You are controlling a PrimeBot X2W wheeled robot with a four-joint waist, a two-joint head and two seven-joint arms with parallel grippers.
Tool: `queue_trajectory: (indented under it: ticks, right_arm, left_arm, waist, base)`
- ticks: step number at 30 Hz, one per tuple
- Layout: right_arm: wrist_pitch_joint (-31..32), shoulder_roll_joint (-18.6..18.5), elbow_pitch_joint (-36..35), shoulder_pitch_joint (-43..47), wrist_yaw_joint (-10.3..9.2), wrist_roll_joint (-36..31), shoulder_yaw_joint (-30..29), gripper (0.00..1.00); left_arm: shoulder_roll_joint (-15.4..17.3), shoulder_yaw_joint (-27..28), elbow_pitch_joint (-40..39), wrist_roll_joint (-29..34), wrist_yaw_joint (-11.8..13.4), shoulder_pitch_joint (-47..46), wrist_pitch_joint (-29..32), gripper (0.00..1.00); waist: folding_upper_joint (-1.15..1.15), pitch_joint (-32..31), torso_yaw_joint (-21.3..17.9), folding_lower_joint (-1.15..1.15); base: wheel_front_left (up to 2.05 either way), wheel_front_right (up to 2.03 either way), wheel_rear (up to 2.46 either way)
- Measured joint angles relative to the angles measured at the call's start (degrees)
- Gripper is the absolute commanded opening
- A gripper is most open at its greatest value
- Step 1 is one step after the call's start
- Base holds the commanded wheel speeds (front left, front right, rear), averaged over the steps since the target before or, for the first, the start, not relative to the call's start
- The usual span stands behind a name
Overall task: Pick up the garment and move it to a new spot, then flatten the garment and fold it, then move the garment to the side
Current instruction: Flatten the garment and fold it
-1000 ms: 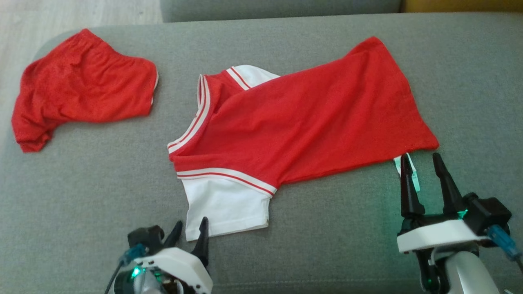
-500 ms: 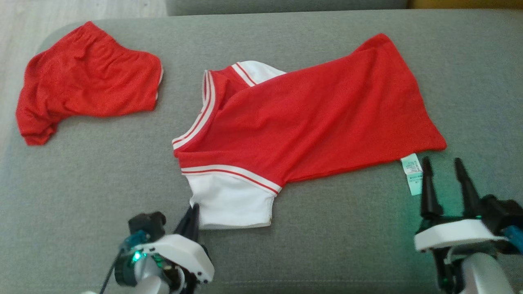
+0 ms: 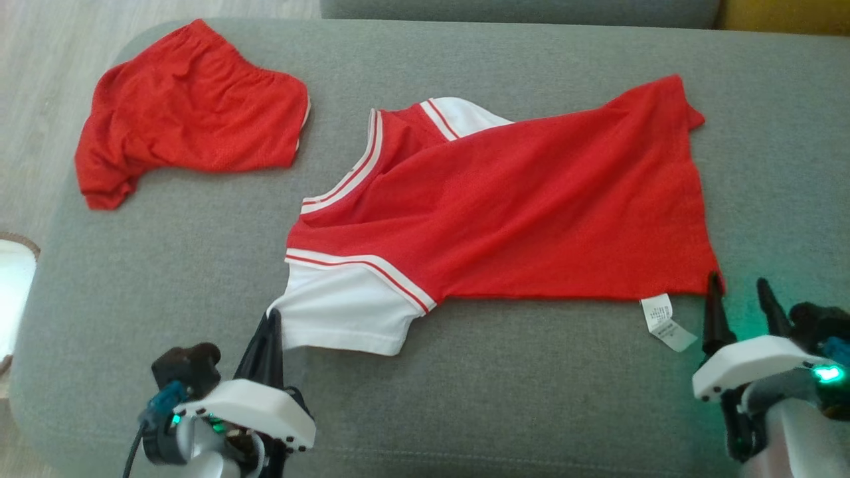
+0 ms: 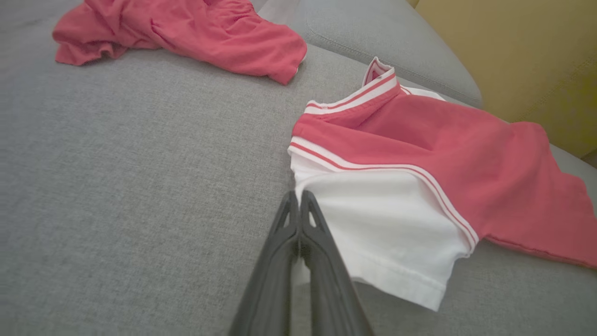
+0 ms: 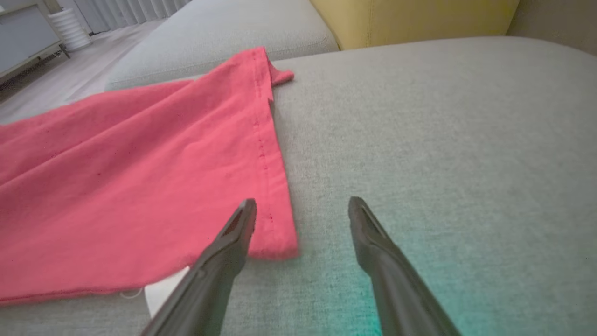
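A grey sofa (image 3: 199,279) takes up nearly all of the head view, with pale floor (image 3: 40,73) at the upper left. The shirt (image 3: 518,212), red with white sleeves and striped trim, lies across the middle of the frame, collar toward the left and hem toward the right. It is mostly flat, with soft creases and one hem corner turned up at the upper right. Red shorts (image 3: 192,119) lie crumpled at the upper left, apart from the shirt.

At the lower left, the left gripper (image 3: 271,322) has its fingers pressed together on the corner of the near white sleeve (image 3: 339,315). That corner is drawn out to a point at the fingertips. In the left wrist view the two dark fingers (image 4: 280,242) meet over the sleeve's edge, and a sliver of white shows between them lower down.

At the lower right, the right gripper (image 3: 738,285) has its fingers spread apart and holds nothing. One fingertip is at the shirt's near hem corner and the other is over bare sofa. In the right wrist view the hem corner lies just beside the left finger (image 5: 233,233); I cannot tell whether they touch.

A white care label (image 3: 664,322) sticks out from under the hem, just left of the right gripper.
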Motion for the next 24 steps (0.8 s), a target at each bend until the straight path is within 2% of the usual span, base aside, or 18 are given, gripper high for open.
queue_trajectory:
  ticks: [8,9,10,11,12,13,14,20,24]
  right_arm:
    - [1.2,-0.1,8.3,-2.9,0.0,0.0,2.5,1.0]
    - [1.2,-0.2,8.8,-3.4,0.0,0.4,3.0,0.91]
    - [1.2,-0.3,9.2,-3.9,0.0,0.7,3.3,0.71]
    - [1.2,-0.3,9.5,-4.3,0.0,0.9,3.7,0.44]
    - [1.2,-0.3,10.0,-4.6,0.0,1.3,4.1,0.3]
    - [1.1,-0.3,10.5,-5.0,0.0,1.5,4.5,0.11]
    - [1.0,-0.3,10.9,-5.3,0.0,1.9,5.1,0.0]
    - [-1.9,-0.2,11.3,-5.6,0.0,4.3,7.3,0.0]
    - [-5.1,-0.1,7.2,-6.1,0.0,6.6,8.9,0.0]
  left_arm:
    - [0.0,-0.9,-1.4,0.0,0.1,0.0,0.3,0.0]
    - [-0.1,-0.9,-1.5,0.0,0.3,0.0,0.3,0.0]
    - [-0.1,-0.9,-1.6,0.0,0.5,0.0,0.3,0.0]
    - [-0.1,-0.9,-1.6,0.0,0.5,0.0,0.2,0.0]
    - [-0.1,-0.9,-1.6,0.0,0.5,0.0,0.0,0.0]
    - [-0.1,-0.9,-1.6,0.0,0.5,0.0,-0.1,0.0]
    - [-0.1,-0.9,-1.7,0.0,0.5,0.0,-0.1,0.0]
    - [-0.5,-0.7,-3.4,-2.4,-0.6,-0.1,-0.8,0.0]
    - [-0.5,-0.2,-6.6,-3.1,-1.9,-1.2,-1.7,0.0]
  waist:
    - [0.0,0.5,1.3,0.0]
    - [0.0,0.5,1.3,0.0]
    - [0.0,0.5,1.3,0.0]
    - [0.0,0.5,1.2,0.0]
    - [0.0,0.5,1.1,0.0]
    - [0.0,0.5,1.1,0.0]
    - [0.0,0.4,1.0,0.0]
    - [0.0,-0.7,0.5,0.0]
    - [0.0,-2.4,-0.4,0.0]
  base:
    - [0.0,0.0,0.0]
    - [0.0,0.0,0.0]
    - [0.0,0.0,0.0]
    - [0.0,0.0,0.0]
    - [0.0,0.0,0.0]
    - [0.0,0.0,0.0]
    - [0.0,0.0,0.0]
    - [0.0,0.0,0.0]
    - [0.0,0.0,0.0]
